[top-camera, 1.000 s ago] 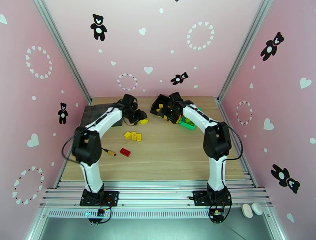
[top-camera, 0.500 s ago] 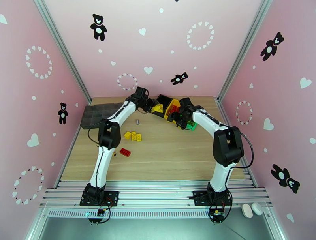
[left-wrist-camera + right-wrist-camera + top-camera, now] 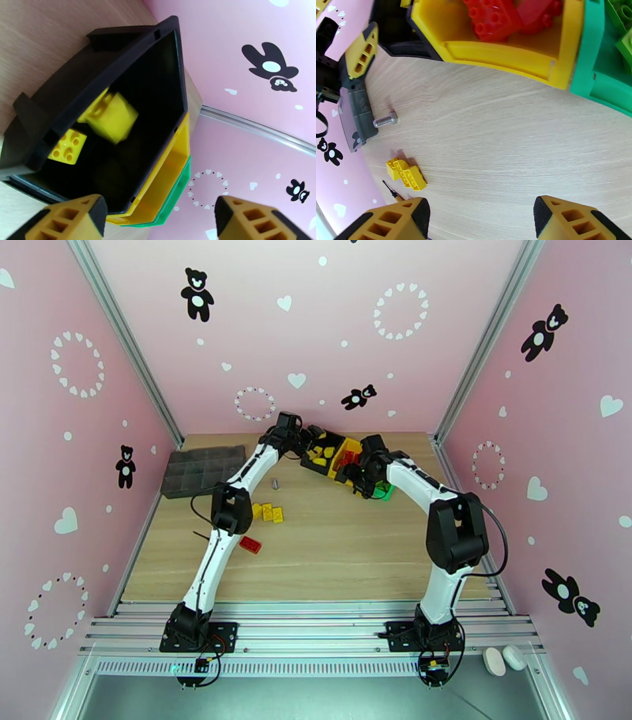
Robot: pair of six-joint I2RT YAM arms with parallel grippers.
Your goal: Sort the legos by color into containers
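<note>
Left gripper (image 3: 158,215) has opened over black container (image 3: 47,106) with yellow legos (image 3: 112,114) inside.

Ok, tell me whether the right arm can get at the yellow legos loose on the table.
Probably yes: its fingers are open and empty, with bare wood between them and the yellow legos.

The table (image 3: 493,130) is pale wood with a fine visible grain and a matt finish. The black bin (image 3: 118,45), yellow bin (image 3: 501,53) and green bin (image 3: 588,51) are smooth moulded plastic with a soft sheen. The yellow legos (image 3: 114,116) and red legos (image 3: 493,17) are smooth plastic, the red ones shiny. The bolt (image 3: 386,119) is bare grey metal. The fingers (image 3: 391,221) are matt orange-yellow plastic. The rails (image 3: 316,628) are brushed metal; the walls (image 3: 316,327) look smooth and matt.
</note>
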